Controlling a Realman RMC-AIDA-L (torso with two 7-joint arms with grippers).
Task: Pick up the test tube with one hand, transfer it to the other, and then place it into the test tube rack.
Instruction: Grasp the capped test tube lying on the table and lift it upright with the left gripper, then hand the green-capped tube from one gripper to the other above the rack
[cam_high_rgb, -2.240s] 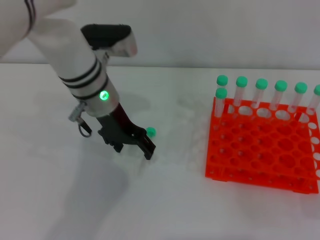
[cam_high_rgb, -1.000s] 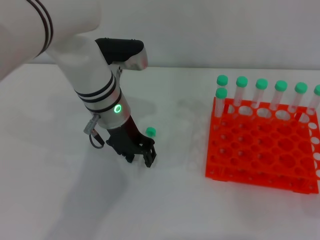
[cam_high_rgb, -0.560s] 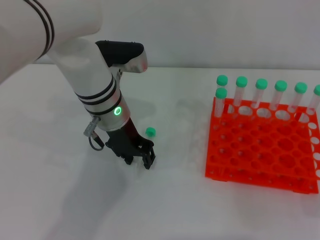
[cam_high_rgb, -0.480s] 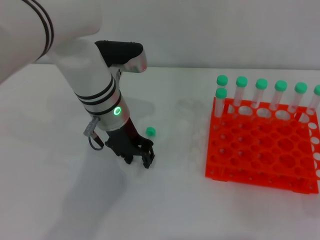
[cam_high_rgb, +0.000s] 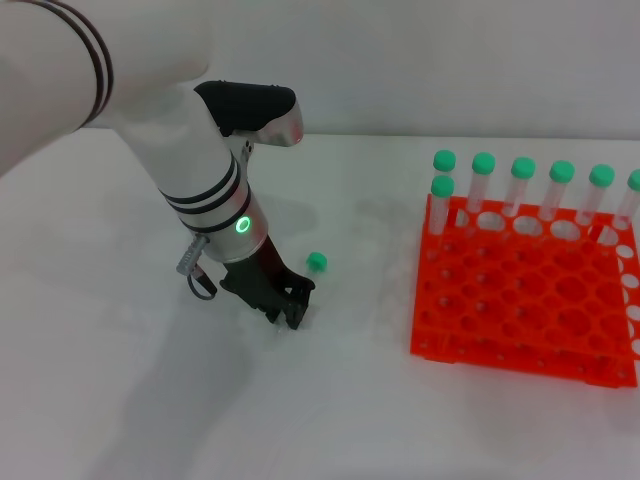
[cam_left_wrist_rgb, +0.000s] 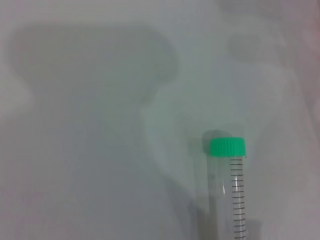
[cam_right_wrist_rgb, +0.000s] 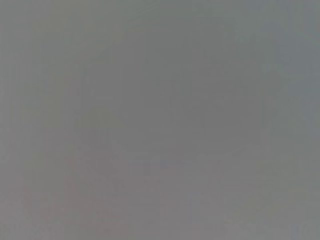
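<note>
The test tube lies low over the white table; in the head view only its green cap (cam_high_rgb: 317, 262) shows, just right of my left gripper (cam_high_rgb: 291, 311). The black fingers are drawn together around the tube's clear body, which they hide. The left wrist view shows the tube (cam_left_wrist_rgb: 233, 192) with its green cap (cam_left_wrist_rgb: 227, 146) and scale marks over the white table, with a faint shadow beside it. The orange-red test tube rack (cam_high_rgb: 520, 300) stands to the right, well apart from the gripper. My right gripper is out of view; its wrist view shows only plain grey.
Several green-capped tubes (cam_high_rgb: 522, 180) stand upright in the rack's back row and one (cam_high_rgb: 442, 200) at its back left corner. The white table (cam_high_rgb: 360, 420) lies between the gripper and the rack. A pale wall runs behind the table.
My left gripper came down and shut its fingers at the tube. It has since shifted a little to the right, and the green cap moved right with it.
</note>
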